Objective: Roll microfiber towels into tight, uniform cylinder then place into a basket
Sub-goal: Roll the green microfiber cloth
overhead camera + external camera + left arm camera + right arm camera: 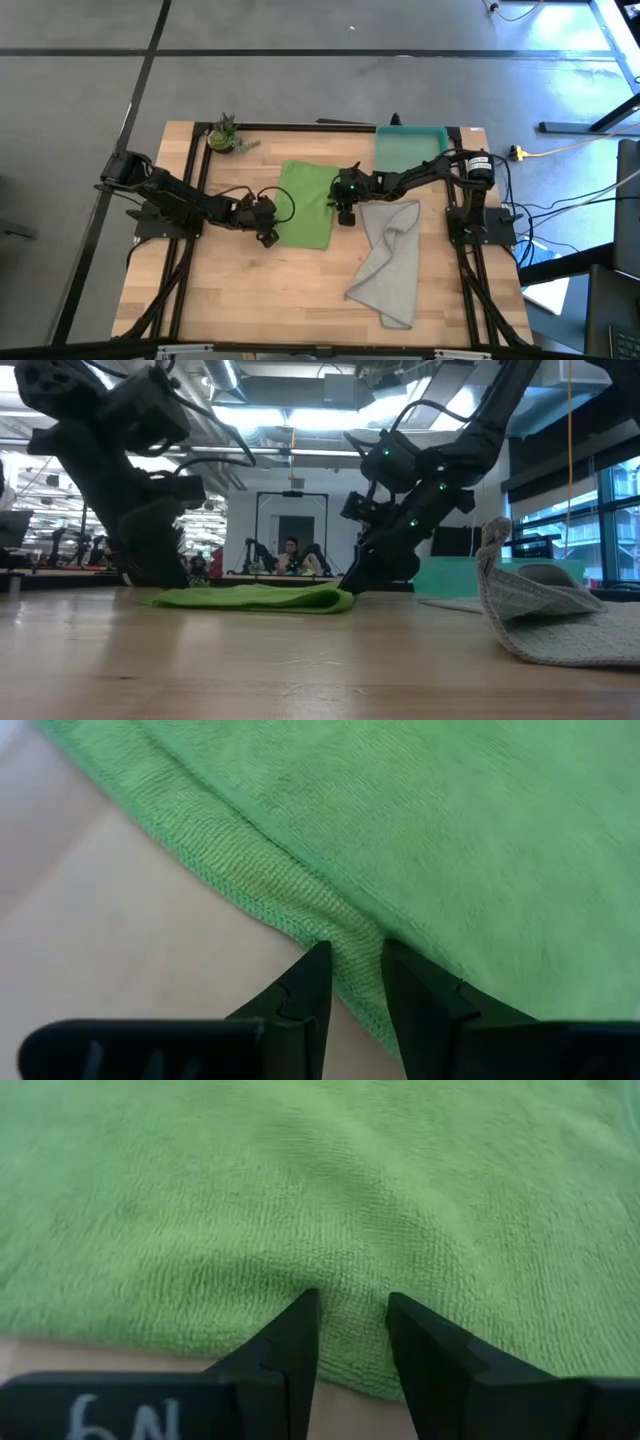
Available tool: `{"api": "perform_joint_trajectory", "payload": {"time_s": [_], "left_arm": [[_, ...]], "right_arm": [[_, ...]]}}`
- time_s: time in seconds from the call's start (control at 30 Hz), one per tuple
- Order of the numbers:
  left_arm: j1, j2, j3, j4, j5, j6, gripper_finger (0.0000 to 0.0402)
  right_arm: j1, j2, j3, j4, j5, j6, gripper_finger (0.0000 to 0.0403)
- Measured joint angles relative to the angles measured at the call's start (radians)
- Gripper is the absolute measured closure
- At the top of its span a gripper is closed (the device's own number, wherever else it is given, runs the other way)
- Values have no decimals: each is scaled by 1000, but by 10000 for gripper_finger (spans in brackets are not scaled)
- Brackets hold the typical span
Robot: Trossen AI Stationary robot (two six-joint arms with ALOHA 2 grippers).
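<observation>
The lime green towel (305, 205) lies spread flat on the wooden table, between my two grippers. My left gripper (268, 236) is open and low at the towel's left edge, near the near corner. The hem (300, 915) runs between its fingertips. My right gripper (345, 214) is open and low at the middle of the towel's right edge. The grey towel (392, 262) lies rumpled on the table to the right, one part standing up in a fold (492, 550). The teal basket (412, 148) stands at the far right. My left gripper has its two fingertips (318, 965) set on the green towel's left hem (352, 955), one on each side of a strip of cloth. It slants down from the table's left. The towel lies flat. My right gripper rests its fingertips (305, 1308) just inside the towel's right edge (350, 1320), slanting down from the table's right. The cloth between them puckers slightly, and the towel stays on the table.
A small potted plant (225, 135) stands at the far left corner. Bare wood lies along the near edge in front of the green towel. Beyond the table, the low view shows a room with a person (291, 555) sitting far back.
</observation>
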Motion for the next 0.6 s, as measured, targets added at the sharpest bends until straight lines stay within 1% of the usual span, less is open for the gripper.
{"api": "perform_joint_trajectory", "payload": {"time_s": [0.1, 0.2, 0.27, 0.37, 0.5, 0.6], "left_arm": [[-37, 0, 0, 1, 2, -24, 311], [-61, 0, -2, 3, -35, -23, 311], [-69, -21, -6, 0, -66, -15, 311], [-73, -65, -9, -18, -70, 9, 311], [-74, -127, -7, -24, -77, 28, 311], [-80, -166, -7, -18, -85, 71, 311]], "right_arm": [[-5, 1, 0, 2, -1, -1, 277], [-5, -4, -1, 0, 2, -29, 277], [-5, -21, -3, -17, 8, -31, 277], [8, -72, -5, -48, 13, -41, 277], [57, -129, -3, -93, 6, -104, 277], [113, -142, -3, -97, -39, -173, 277]]}}
